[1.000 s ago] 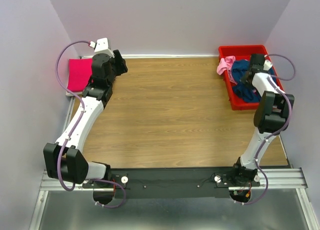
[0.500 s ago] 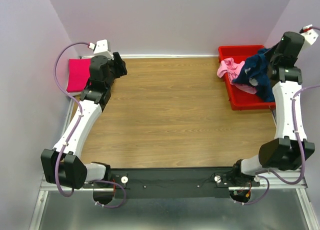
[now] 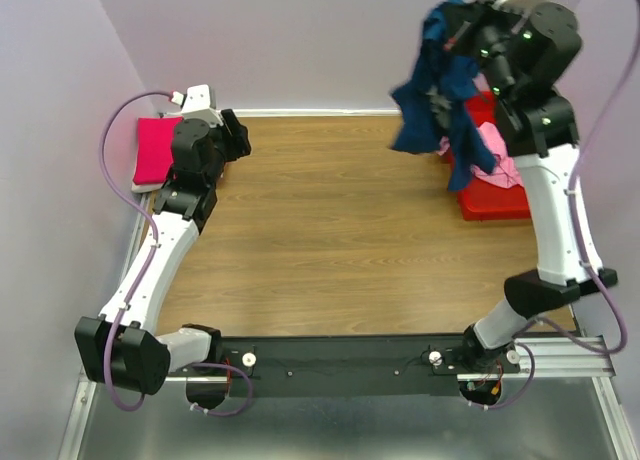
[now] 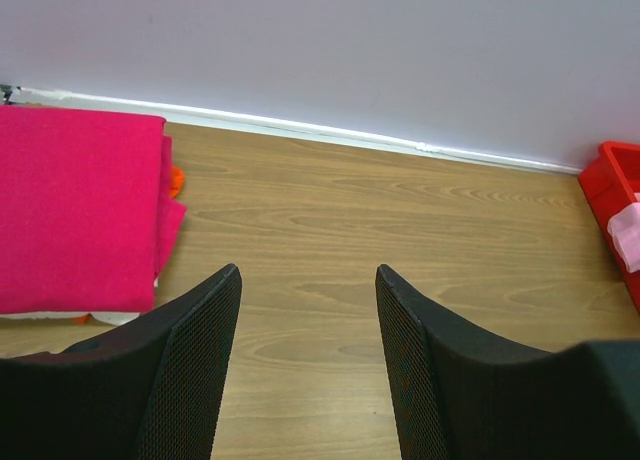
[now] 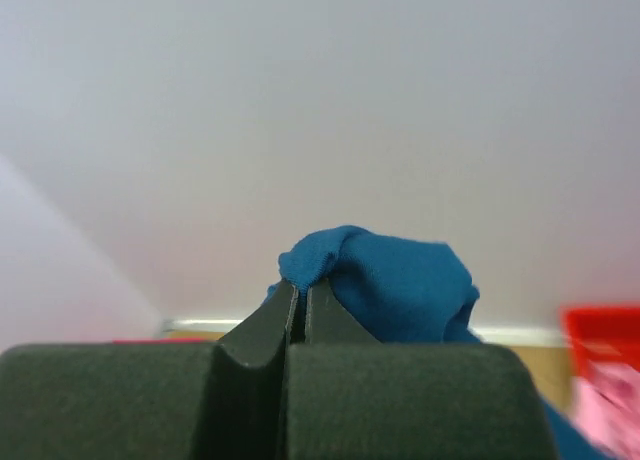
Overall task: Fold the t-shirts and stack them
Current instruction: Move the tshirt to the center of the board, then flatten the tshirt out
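High over the table's back right, my right gripper (image 3: 452, 25) is shut on the navy blue t-shirt (image 3: 438, 95), which hangs crumpled below it; in the right wrist view the blue cloth (image 5: 385, 280) bunches over the closed fingertips (image 5: 298, 298). The light pink t-shirt (image 3: 492, 152) lies in the red bin (image 3: 500, 205). The magenta t-shirt (image 3: 156, 148) lies folded flat at the back left corner; it also shows (image 4: 75, 210) in the left wrist view. My left gripper (image 4: 308, 280) stands open and empty over bare wood just right of the magenta shirt.
Purple walls close the table at the back and both sides. The red bin stands against the right wall. A white strip (image 4: 300, 128) runs along the back edge. Something orange (image 4: 175, 180) peeks from under the magenta shirt.
My right arm has swung up out of the red bin, lifting the navy shirt high and leftward. The pink shirt stays in the bin. The left arm shifted slightly.
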